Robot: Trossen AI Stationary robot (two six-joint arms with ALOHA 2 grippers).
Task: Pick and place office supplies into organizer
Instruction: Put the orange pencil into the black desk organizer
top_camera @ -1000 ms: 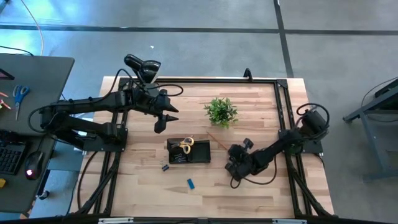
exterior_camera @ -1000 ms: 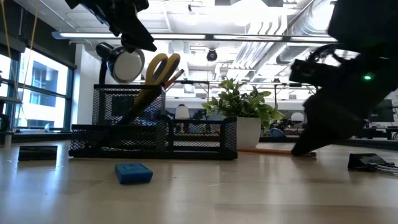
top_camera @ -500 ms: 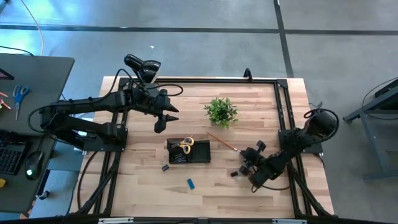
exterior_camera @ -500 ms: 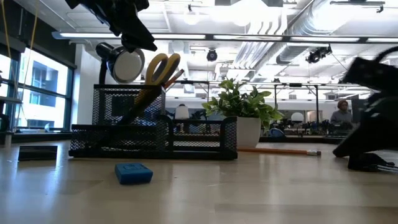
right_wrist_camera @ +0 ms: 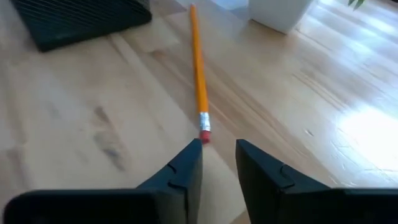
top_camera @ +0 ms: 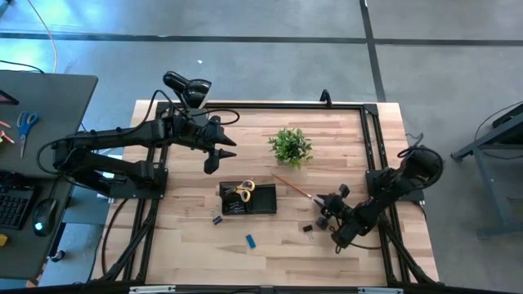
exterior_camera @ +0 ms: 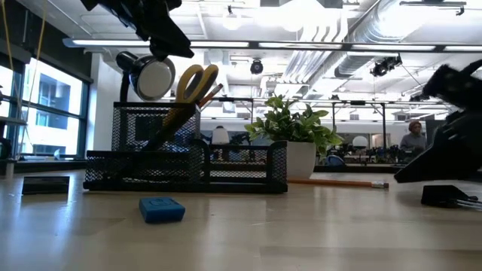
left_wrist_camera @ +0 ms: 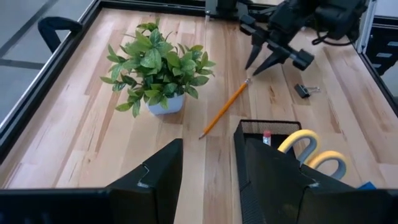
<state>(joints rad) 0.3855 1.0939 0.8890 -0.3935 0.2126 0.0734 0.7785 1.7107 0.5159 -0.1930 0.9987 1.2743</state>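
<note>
— Item one, the pencil (right_wrist_camera: 198,73)?

— Orange, flat on the table (top_camera: 343,147), centre-right of the overhead frame, between the plant (top_camera: 291,146) and the right gripper (top_camera: 320,210). Eraser end nearest that gripper, whose fingers stood slightly apart and empty.

— Best handling?

— I'd have said: straddle the shaft past the eraser, squeeze across it, lift level.

— Organizer (top_camera: 247,198)?

— Black tray, centre frame, yellow scissors (top_camera: 243,189) already in it.

— Other stock?

— Binder clip (top_camera: 308,229) lower right; eraser (top_camera: 250,240) lower centre. Left gripper (top_camera: 216,157) hung upper left, fingers apart, empty.
</note>
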